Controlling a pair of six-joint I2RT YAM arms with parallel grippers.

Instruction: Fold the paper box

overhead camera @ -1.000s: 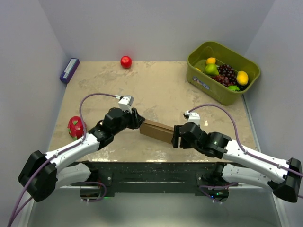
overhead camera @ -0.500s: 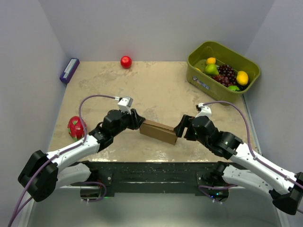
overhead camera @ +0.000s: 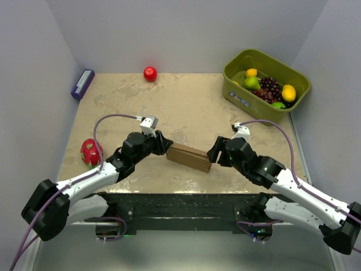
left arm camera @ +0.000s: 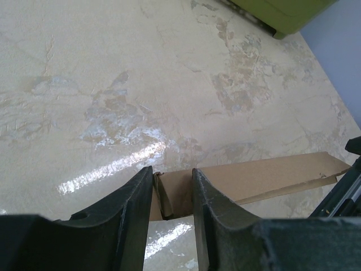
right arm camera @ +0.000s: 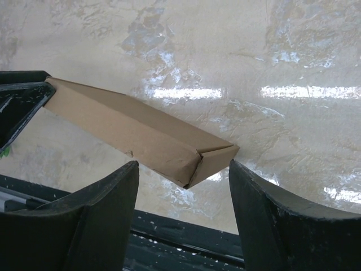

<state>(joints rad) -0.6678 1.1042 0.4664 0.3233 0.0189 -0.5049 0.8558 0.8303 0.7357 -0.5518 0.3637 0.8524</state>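
The paper box (overhead camera: 189, 156) is a brown, folded-up, long flat cardboard packet held up above the table near its front edge. My left gripper (overhead camera: 164, 148) is shut on its left end; in the left wrist view the fingers (left arm camera: 141, 192) pinch the box's end flap (left arm camera: 265, 178) between them. My right gripper (overhead camera: 213, 155) is open at the box's right end. In the right wrist view its jaws (right arm camera: 183, 164) stand wide apart, and the box's corner (right arm camera: 135, 132) lies just ahead of them, untouched.
An olive-green bin (overhead camera: 248, 104) of fruit stands at the back right. A red apple (overhead camera: 150, 73) sits at the back centre, a purple box (overhead camera: 83, 83) at the back left, and a dragon fruit (overhead camera: 90, 151) beside my left arm. The black front rail (overhead camera: 180, 203) runs just below the box.
My right gripper has risen a little by the box's right end and narrowed its open jaws slightly. The left gripper and the box have stayed put.
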